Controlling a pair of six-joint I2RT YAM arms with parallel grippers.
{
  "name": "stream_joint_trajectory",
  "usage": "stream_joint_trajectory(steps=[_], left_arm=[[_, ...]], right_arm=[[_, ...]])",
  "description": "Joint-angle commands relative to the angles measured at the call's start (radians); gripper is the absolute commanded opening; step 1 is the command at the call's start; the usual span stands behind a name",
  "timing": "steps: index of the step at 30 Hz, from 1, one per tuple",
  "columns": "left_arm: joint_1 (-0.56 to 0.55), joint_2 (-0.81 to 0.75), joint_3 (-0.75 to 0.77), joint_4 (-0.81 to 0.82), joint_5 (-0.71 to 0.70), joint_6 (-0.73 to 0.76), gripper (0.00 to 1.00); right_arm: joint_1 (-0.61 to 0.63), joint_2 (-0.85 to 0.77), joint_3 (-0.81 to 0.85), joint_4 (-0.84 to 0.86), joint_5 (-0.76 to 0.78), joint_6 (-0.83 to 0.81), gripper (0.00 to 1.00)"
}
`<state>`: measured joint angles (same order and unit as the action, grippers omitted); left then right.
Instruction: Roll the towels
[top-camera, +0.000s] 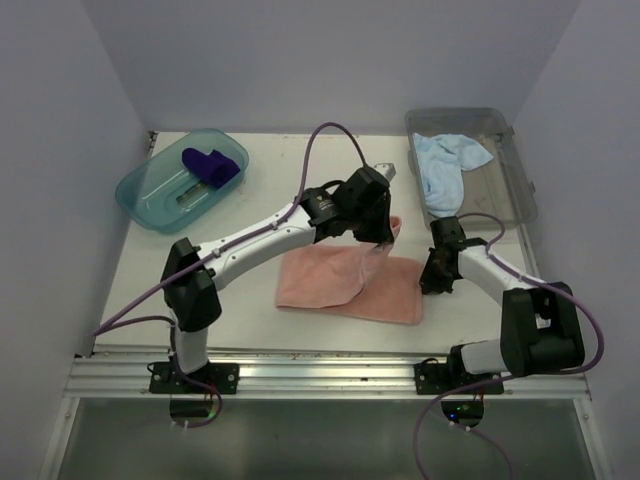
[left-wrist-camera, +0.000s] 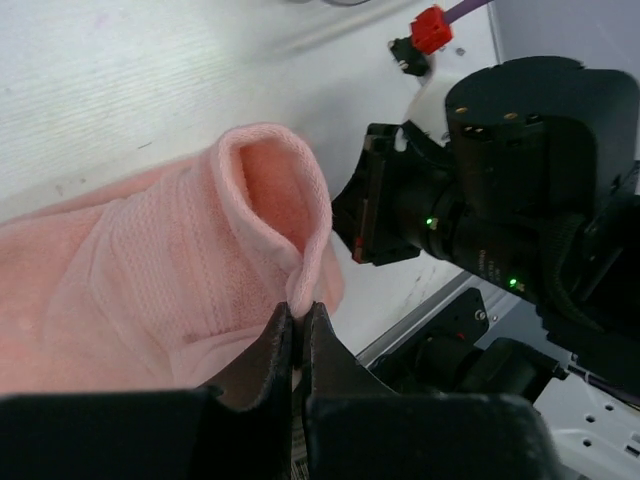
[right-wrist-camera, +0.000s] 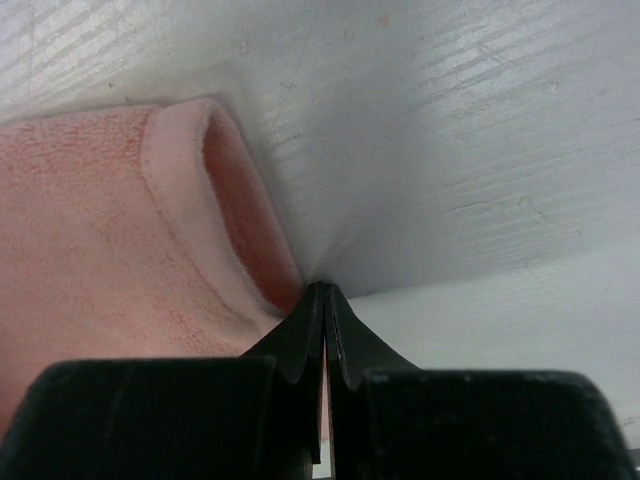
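Note:
The salmon pink towel (top-camera: 340, 285) lies spread in the middle of the table. My left gripper (top-camera: 385, 235) is shut on its far right corner and holds that corner lifted; in the left wrist view the towel's hem (left-wrist-camera: 270, 190) curls up out of the closed gripper (left-wrist-camera: 298, 315). My right gripper (top-camera: 437, 280) is shut, with its tips down on the table at the towel's right edge (right-wrist-camera: 200, 200); that edge is pinched between its tips (right-wrist-camera: 326, 290). The dark purple towel (top-camera: 208, 165) lies in the teal tub. The light blue towel (top-camera: 445, 160) lies in the clear bin.
The teal tub (top-camera: 150, 195) stands at the back left and the clear grey bin (top-camera: 515, 190) at the back right. White walls close in the table on three sides. My right arm (left-wrist-camera: 530, 180) sits close to the left gripper.

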<state>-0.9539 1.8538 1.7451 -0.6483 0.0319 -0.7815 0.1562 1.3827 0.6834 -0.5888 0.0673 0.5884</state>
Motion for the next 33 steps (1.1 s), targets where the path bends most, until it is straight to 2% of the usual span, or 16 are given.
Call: stream_joint_trajectory(steps=[1,13,25,27,29,30,32,33], left_arm=[[-0.022,0.045,0.111,0.018,0.025,-0.033,0.0],[-0.057,0.231,0.171,0.055,0.091,-0.102,0.0],[-0.068,0.306,0.208,0.118,0.131,-0.144,0.0],[-0.078,0.321,0.214,0.133,0.172,-0.134,0.0],[-0.082,0.331,0.212,0.112,0.197,-0.124,0.12],[-0.082,0.329,0.211,0.105,0.206,-0.114,0.3],[-0.082,0.288,0.179,0.113,0.204,-0.095,0.59],[-0.082,0.265,0.162,0.124,0.204,-0.09,0.62]], right_arm=[[-0.001,0.052,-0.012,0.015,0.019,0.022,0.0],[-0.001,0.084,-0.011,0.041,-0.011,0.027,0.0],[-0.003,0.09,-0.028,0.053,-0.018,0.028,0.0],[-0.003,0.084,-0.027,0.049,-0.009,0.03,0.0],[-0.012,0.073,-0.03,0.043,-0.003,0.034,0.0],[-0.015,0.049,-0.039,0.044,0.003,0.037,0.0],[-0.03,0.015,-0.048,0.043,0.015,0.047,0.0],[-0.035,-0.013,-0.048,0.032,0.017,0.045,0.0]])
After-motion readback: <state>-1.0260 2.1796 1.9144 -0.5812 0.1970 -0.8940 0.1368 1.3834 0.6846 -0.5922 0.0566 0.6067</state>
